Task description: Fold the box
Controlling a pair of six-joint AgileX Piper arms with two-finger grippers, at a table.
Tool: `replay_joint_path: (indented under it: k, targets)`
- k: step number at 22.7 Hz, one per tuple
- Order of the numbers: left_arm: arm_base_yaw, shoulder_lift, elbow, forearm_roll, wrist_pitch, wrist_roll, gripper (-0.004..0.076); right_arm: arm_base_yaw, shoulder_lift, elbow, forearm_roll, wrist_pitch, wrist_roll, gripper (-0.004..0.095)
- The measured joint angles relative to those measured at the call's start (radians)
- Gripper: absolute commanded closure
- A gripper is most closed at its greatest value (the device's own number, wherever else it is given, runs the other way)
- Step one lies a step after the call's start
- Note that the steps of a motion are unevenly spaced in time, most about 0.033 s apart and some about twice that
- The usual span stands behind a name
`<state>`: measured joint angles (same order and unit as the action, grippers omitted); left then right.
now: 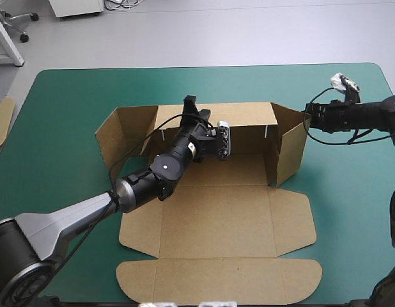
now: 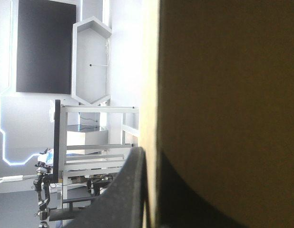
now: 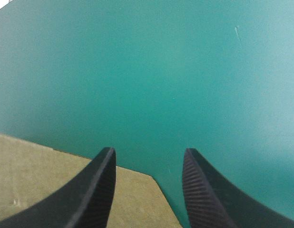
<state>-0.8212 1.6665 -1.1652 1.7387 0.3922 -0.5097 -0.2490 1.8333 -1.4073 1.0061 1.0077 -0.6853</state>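
The brown box [image 1: 216,211] lies in the middle of the teal-green cover, back wall [image 1: 248,114] and both side walls raised, lid [image 1: 216,281] flat toward the near edge. My left gripper [image 1: 190,102] is at the back wall's top edge and is shut on it. In the left wrist view the board [image 2: 223,95] stands edge-on between the fingers of my left gripper [image 2: 149,154]. My right gripper [image 1: 307,115] hovers at the right side wall's [image 1: 290,144] outer top corner. In its wrist view the right gripper [image 3: 147,154] is open, a corner of board [image 3: 42,185] beneath one finger.
More brown board [image 1: 0,121] shows at the table's left edge. Bare teal-green cover [image 1: 69,102] shows left, right and behind the box, widest at the far left and far right.
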Motion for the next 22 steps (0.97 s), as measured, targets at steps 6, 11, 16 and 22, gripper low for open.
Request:
replay_joint_path:
  k: [6,11,16,22]
  targets:
    - [-0.001,-0.002,0.017,0.039,0.007,-0.066,0.0738,0.0,-0.088,0.161,0.132,-0.048,-0.14,0.0495]
    - [-0.001,-0.003,0.017,0.039,0.007,-0.07,0.0738,0.0,-0.155,0.253,0.206,-0.065,-0.207,0.0495]
    - [-0.001,-0.003,0.017,0.039,0.007,-0.07,0.0738,0.0,-0.29,0.379,0.264,-0.082,-0.294,0.0495]
    - [-0.001,-0.003,0.017,0.039,0.006,-0.07,0.0738,0.053,-0.44,0.539,0.348,-0.159,-0.434,0.0496]
